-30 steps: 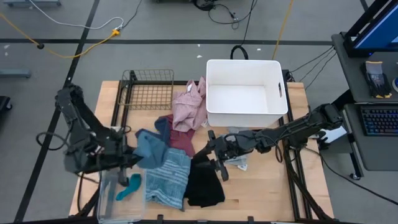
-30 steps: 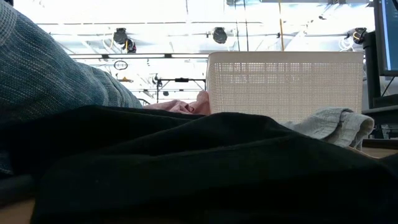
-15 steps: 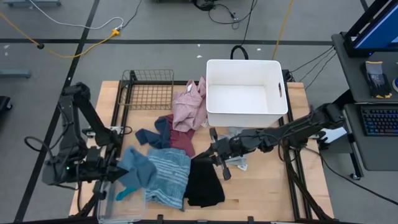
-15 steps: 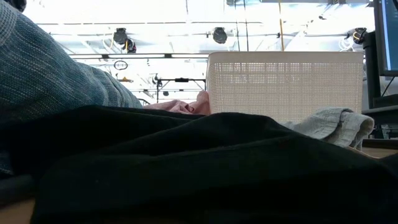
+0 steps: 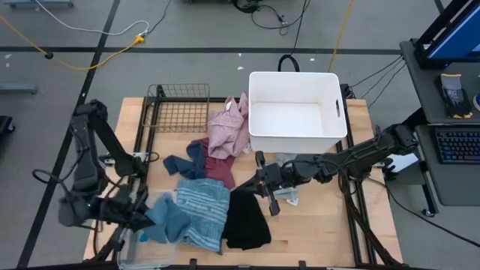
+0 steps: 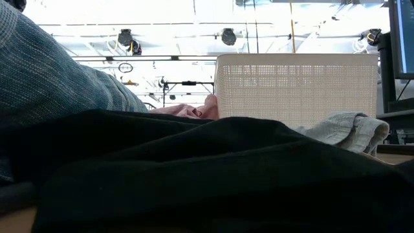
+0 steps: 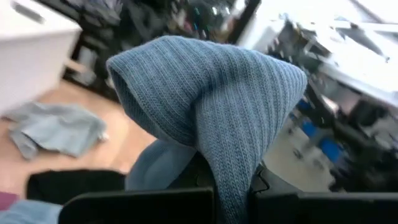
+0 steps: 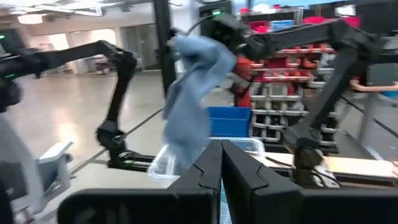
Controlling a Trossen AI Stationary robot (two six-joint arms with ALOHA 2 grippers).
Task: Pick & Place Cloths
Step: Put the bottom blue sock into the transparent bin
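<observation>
High view: left pincer (image 5: 142,220) clamped on blue cloth (image 5: 163,218), dragged further toward tabletop's (image 5: 322,225) near-left corner; right pincer (image 5: 264,185) snapped together, empty, beside black cloth (image 5: 246,219).

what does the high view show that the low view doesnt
Only the high view shows both arms: the left gripper at the table's near left corner, shut on the blue knit cloth, and the right gripper, shut and empty, by the black cloth. It also shows the wire basket.

Only the low view shows the ceiling lights in the room behind.

Both show the black cloth, the white bin, the pink cloth and the small grey cloth.
</observation>
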